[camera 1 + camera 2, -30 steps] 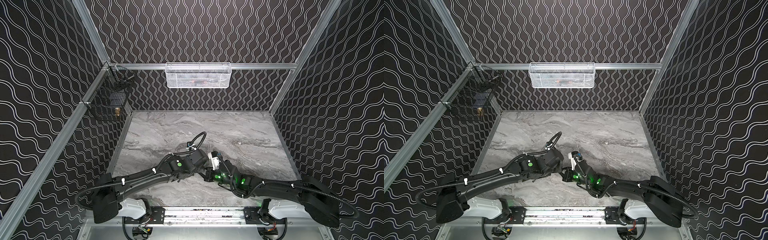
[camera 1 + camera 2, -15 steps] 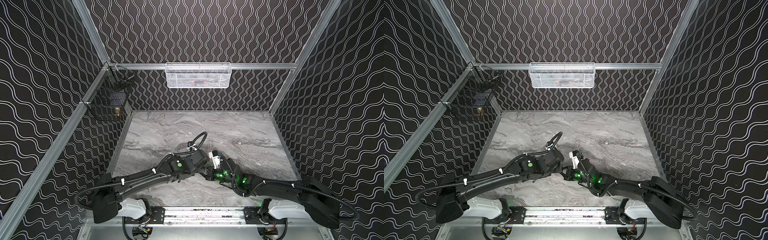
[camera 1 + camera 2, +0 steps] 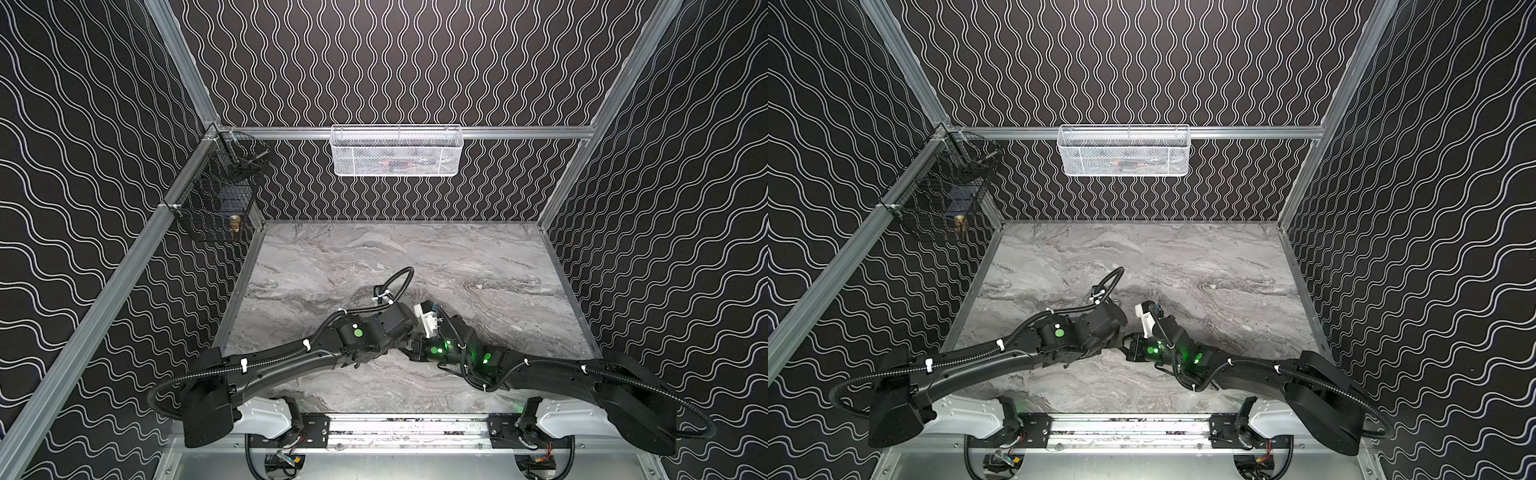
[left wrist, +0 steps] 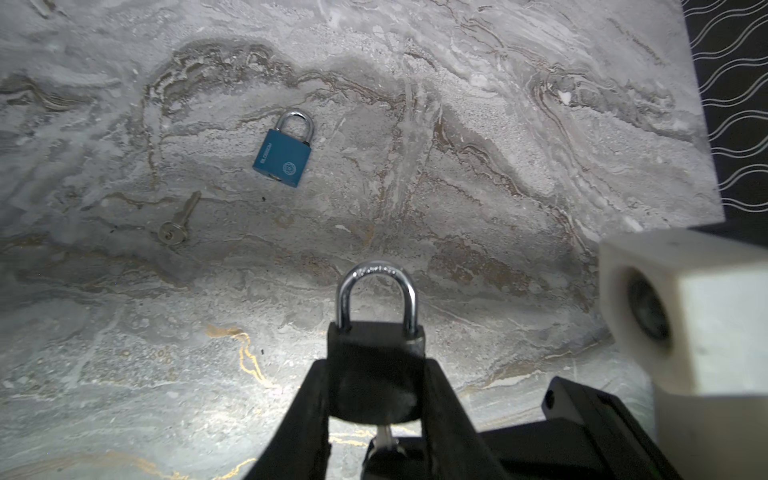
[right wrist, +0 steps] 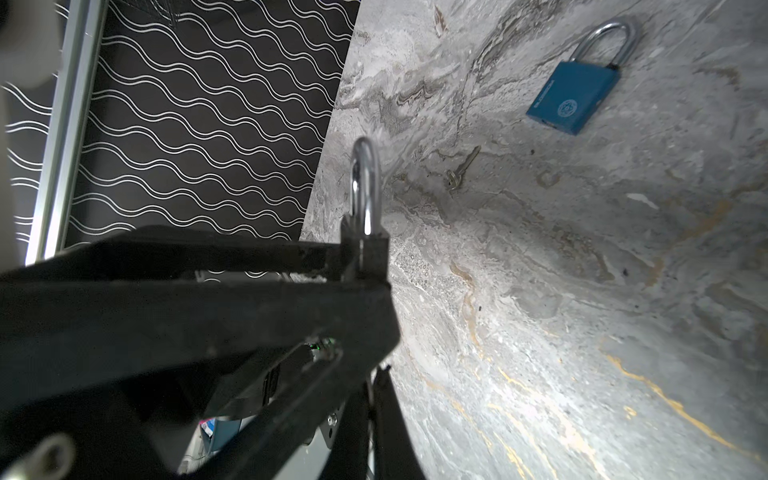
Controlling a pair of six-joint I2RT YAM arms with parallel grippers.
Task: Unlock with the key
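Note:
My left gripper (image 4: pixel 376 374) is shut on a black padlock (image 4: pixel 376 357), its silver shackle (image 4: pixel 376 286) pointing away and seated in the body on both legs. A silver key (image 4: pixel 384 436) sticks out of the padlock's underside. The right gripper (image 4: pixel 386 461) is shut on that key's head. In the right wrist view the padlock (image 5: pixel 365 249) shows edge-on between the left fingers (image 5: pixel 249 257), with my right gripper (image 5: pixel 372 403) just below it. In both top views the two grippers meet above the table's front middle, left (image 3: pixel 405 343) against right (image 3: pixel 415 351).
A blue padlock (image 4: pixel 282 156) and a loose key (image 4: pixel 176 224) lie on the marble table (image 3: pixel 478 257) beyond the held lock. A white mesh basket (image 3: pixel 397 151) hangs on the back wall and a black wire basket (image 3: pixel 216 199) on the left wall.
The right wrist has rolled a little around the key. The left arm and the padlock have stayed where they were.

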